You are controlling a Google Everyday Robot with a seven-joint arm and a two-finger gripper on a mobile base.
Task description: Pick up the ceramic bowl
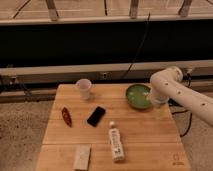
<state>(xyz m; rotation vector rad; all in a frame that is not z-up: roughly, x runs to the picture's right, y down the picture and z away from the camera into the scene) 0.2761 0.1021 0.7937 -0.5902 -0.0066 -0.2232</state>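
Over on the wooden table, a small red object lies by the left edge, a pale block sits at the near left corner, the white cup stands by the far edge, a black phone lies mid-table and a white bottle lies toward the near edge. Now the green ceramic bowl sits upright near the far right corner. At its right rim the gripper hangs off the 1 white arm, 2 fingers spread wide, holding nothing
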